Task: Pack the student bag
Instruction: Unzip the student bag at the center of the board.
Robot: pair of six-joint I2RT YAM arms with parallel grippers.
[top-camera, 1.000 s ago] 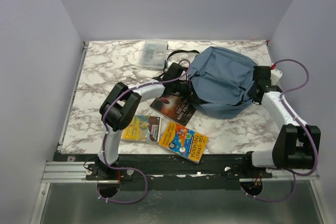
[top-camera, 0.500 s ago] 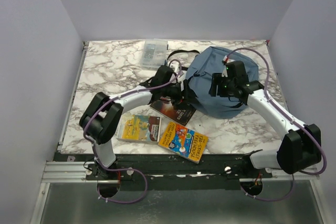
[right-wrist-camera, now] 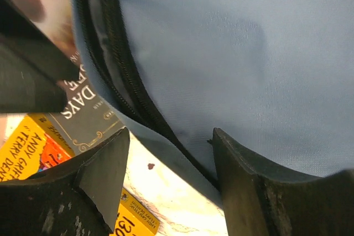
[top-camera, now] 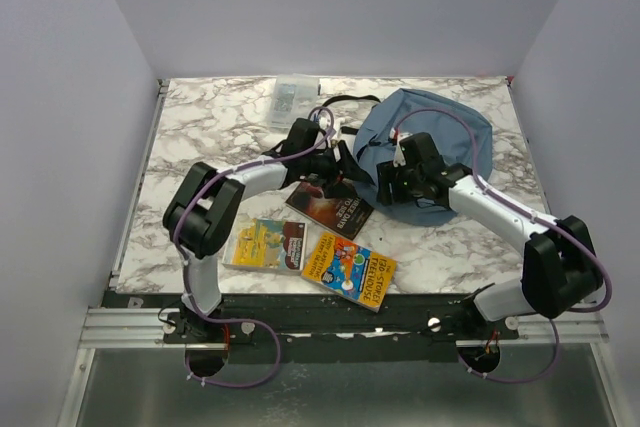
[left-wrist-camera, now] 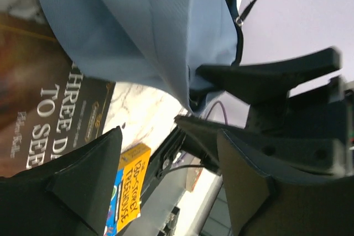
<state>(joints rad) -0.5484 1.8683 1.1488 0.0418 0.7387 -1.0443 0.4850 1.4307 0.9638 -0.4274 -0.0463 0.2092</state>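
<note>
Bag [top-camera: 440,142]: far-right of bench [top-camera: 200,137], zip mouth facing dark book [top-camera: 330,209].
My left pincer [left-wrist-camera: 168,136], right pincer [right-wrist-camera: 170,134]: both released, empty, flanking mouth rim, probably to spread it for loading.

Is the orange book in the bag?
No, the orange book lies on the table at the near edge, apart from the bag.

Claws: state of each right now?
Left claw: open, holding nothing.
Right claw: open at the bag zip edge, not gripping it.
</note>
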